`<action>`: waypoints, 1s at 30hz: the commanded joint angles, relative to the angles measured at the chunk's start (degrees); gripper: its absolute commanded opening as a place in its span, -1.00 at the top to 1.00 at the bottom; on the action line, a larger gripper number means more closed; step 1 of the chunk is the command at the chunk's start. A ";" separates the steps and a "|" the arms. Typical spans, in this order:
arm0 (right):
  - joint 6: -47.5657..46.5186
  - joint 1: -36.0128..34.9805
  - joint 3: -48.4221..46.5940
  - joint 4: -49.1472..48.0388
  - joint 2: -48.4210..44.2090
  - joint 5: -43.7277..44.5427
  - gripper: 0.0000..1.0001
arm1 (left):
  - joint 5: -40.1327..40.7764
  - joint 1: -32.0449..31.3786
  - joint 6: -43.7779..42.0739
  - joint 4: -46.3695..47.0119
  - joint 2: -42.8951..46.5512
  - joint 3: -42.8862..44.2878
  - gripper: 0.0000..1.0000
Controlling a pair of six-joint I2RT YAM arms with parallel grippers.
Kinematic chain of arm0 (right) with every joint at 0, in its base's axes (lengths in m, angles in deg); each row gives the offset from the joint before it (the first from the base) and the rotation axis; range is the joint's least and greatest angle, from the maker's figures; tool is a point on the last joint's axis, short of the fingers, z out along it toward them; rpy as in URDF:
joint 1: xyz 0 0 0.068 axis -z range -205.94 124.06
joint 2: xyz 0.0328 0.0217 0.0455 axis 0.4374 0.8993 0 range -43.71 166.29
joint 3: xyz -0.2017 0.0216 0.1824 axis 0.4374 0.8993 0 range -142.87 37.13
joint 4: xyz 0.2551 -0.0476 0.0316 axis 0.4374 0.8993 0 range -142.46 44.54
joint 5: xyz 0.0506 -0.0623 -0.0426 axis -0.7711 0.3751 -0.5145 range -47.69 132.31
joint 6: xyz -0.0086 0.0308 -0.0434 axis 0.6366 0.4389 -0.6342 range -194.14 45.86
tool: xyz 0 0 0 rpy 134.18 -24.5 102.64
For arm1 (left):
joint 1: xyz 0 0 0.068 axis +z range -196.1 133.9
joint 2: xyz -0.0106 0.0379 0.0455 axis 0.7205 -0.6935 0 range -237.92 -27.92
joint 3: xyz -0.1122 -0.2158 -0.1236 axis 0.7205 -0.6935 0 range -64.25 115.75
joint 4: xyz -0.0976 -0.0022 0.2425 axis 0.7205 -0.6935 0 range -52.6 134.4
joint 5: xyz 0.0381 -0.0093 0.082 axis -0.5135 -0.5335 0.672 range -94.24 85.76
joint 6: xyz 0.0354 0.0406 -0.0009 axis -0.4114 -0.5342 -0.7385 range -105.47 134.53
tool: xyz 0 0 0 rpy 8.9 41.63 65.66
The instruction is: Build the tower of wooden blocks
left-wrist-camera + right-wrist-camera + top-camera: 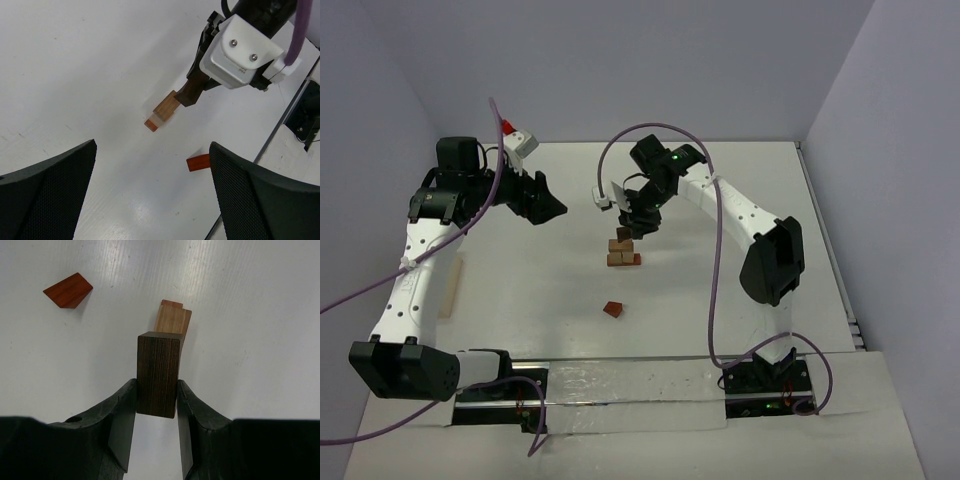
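Observation:
The wood block tower [622, 252] is a short stack of tan and reddish blocks at mid-table. My right gripper [634, 224] hangs right over it, shut on a dark brown block [158, 372] gripped by its two long sides. In the right wrist view that block sits just above the stack's tan top block [173, 320]; contact between them cannot be told. From the left wrist the stack [165, 107] shows with the dark block [188, 95] at its top. A loose reddish wedge [612, 309] lies nearer the arms. My left gripper [546, 206] is open, off to the tower's left, holding nothing.
A pale wooden tray [453, 287] lies along the table's left side beside the left arm. The reddish wedge [198, 163] shows close to the left gripper's right finger [260, 200]. Walls close off the back and sides of the table.

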 commanded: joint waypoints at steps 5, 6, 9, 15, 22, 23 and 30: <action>3.41 -2.16 -4.87 -2.61 3.09 1.55 1.00 | -1.72 0.44 0.59 2.56 1.18 0.81 -0.99; 3.73 -2.40 -5.11 -2.53 3.40 1.79 1.00 | -1.56 0.52 0.59 2.56 1.10 0.81 -0.99; 4.80 -2.85 -4.67 -3.16 3.66 2.55 1.00 | -1.50 0.62 0.68 2.43 0.93 0.94 -0.99; 6.64 -3.48 -4.08 -4.45 3.79 3.48 1.00 | -1.46 0.70 0.68 2.21 0.75 0.90 -0.98; 8.39 -3.66 -4.27 -4.88 4.40 3.84 1.00 | -1.54 0.70 0.77 2.21 0.74 0.99 -0.99; 8.67 -3.66 -4.31 -5.00 4.51 3.73 1.00 | -1.54 0.70 0.77 2.21 0.74 0.98 -0.99; 9.76 -3.75 -4.59 -5.16 5.11 3.40 1.00 | -1.54 0.70 0.60 2.04 0.65 1.33 -0.99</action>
